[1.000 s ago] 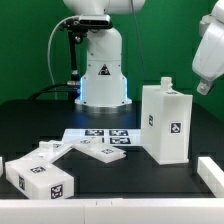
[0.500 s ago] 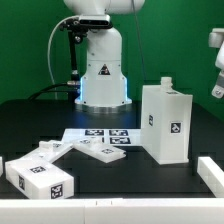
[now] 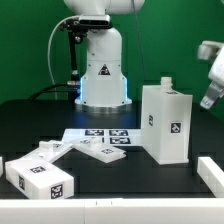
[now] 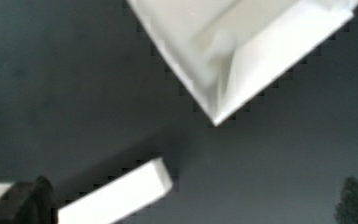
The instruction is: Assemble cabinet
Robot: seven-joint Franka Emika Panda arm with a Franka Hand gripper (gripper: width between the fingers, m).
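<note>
Above the black table's (image 3: 30,125) edge at the exterior view's right: white two-finger gripper (image 3: 209,98), jaws wide, empty. Risk: swinging inward could topple the tall white tagged plastic cabinet box (image 3: 165,122).

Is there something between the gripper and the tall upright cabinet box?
Nothing visible does. The gripper hangs in the air to the exterior view's right of the upright cabinet box, and only open space lies between them.

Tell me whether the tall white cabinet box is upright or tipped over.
Upright. The cabinet box stands on its end on the black table, its sides vertical, taller than wide.
</note>
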